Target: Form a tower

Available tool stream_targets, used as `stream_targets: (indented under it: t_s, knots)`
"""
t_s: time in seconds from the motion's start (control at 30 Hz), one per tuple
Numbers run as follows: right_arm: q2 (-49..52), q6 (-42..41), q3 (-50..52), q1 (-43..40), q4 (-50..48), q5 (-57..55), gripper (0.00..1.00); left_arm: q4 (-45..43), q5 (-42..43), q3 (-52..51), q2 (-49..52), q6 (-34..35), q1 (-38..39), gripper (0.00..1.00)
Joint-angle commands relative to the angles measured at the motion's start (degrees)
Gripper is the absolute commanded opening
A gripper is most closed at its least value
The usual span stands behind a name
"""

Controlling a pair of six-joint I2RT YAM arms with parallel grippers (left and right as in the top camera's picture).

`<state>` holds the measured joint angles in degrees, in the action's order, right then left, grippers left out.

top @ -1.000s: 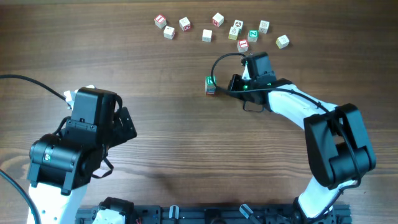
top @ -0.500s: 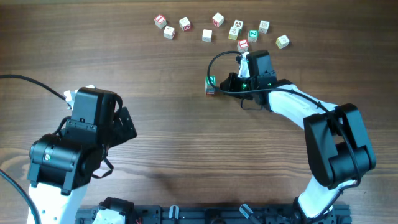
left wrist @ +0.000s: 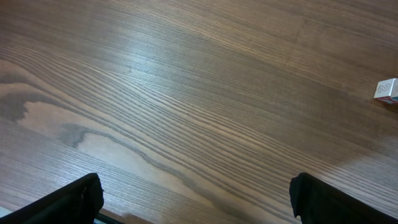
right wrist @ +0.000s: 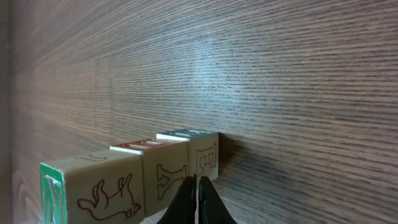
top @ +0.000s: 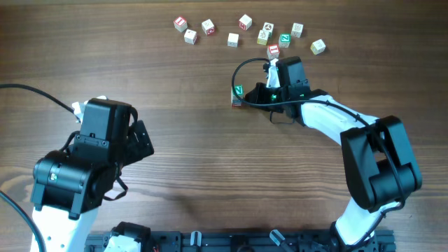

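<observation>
The tower (top: pixel 238 94) of three pale letter cubes stands right of the table's middle, with a green N face on top. In the right wrist view the tower (right wrist: pixel 137 177) runs sideways: the green-faced cube, a Y cube, then an E cube on the wood. My right gripper (top: pixel 249 96) is shut with nothing in it. Its tips (right wrist: pixel 196 190) lie against or just in front of the tower's side, near the Y and E cubes. My left gripper (top: pixel 142 140) is far off at the left, open and empty (left wrist: pixel 196 211) over bare wood.
Several loose letter cubes lie in a row along the far edge, from a red-faced one (top: pixel 180 24) to a pale one (top: pixel 318 47). One red cube (top: pixel 273 50) sits just behind the right wrist. A lone cube (left wrist: pixel 387 90) shows at the right edge of the left wrist view.
My right wrist has shifted slightly to the left and closer to the tower. The tower stands about where it was. The left arm has not moved.
</observation>
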<state>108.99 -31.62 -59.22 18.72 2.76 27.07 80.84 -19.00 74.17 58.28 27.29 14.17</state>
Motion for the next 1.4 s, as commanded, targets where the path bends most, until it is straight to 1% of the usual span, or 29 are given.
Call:
stream_targets:
  t_s: [0.0, 0.6, 0.97, 1.07, 1.17, 1.23, 1.27, 1.37]
  knots:
    - [1.4, 0.9, 0.4, 0.8, 0.0, 1.6, 0.04, 0.0, 0.1, -0.2, 0.0, 0.5, -0.3, 1.00]
    - [1.4, 1.3, 0.4, 1.2, -0.6, 1.3, 0.04, 0.0, 0.1, -0.2, 0.0, 0.5, -0.3, 1.00]
    - [1.0, -0.6, 0.4, 0.7, -0.1, -2.3, 0.04, 0.0, 0.1, -0.2, 0.0, 0.5, -0.3, 1.00]
    - [-0.9, -1.8, 0.4, -1.3, 2.0, -5.2, 0.04, 0.0, 0.1, -0.2, 0.0, 0.5, -0.3, 1.00]
    - [-1.0, -1.9, 0.4, -1.2, 2.8, -5.8, 0.04, 0.0, 0.1, -0.2, 0.0, 0.5, -0.3, 1.00]
    - [-2.6, -3.3, 0.4, -1.9, 5.3, -10.2, 0.04, 0.0, 0.1, -0.2, 0.0, 0.5, -0.3, 1.00]
    - [-4.1, -3.3, 0.4, -2.4, 7.5, -12.3, 0.04, 0.0, 0.1, -0.2, 0.0, 0.5, -0.3, 1.00]
    - [-13.7, -3.0, 0.4, -2.6, 17.2, -21.4, 0.04, 0.0, 0.1, -0.2, 0.0, 0.5, -0.3, 1.00]
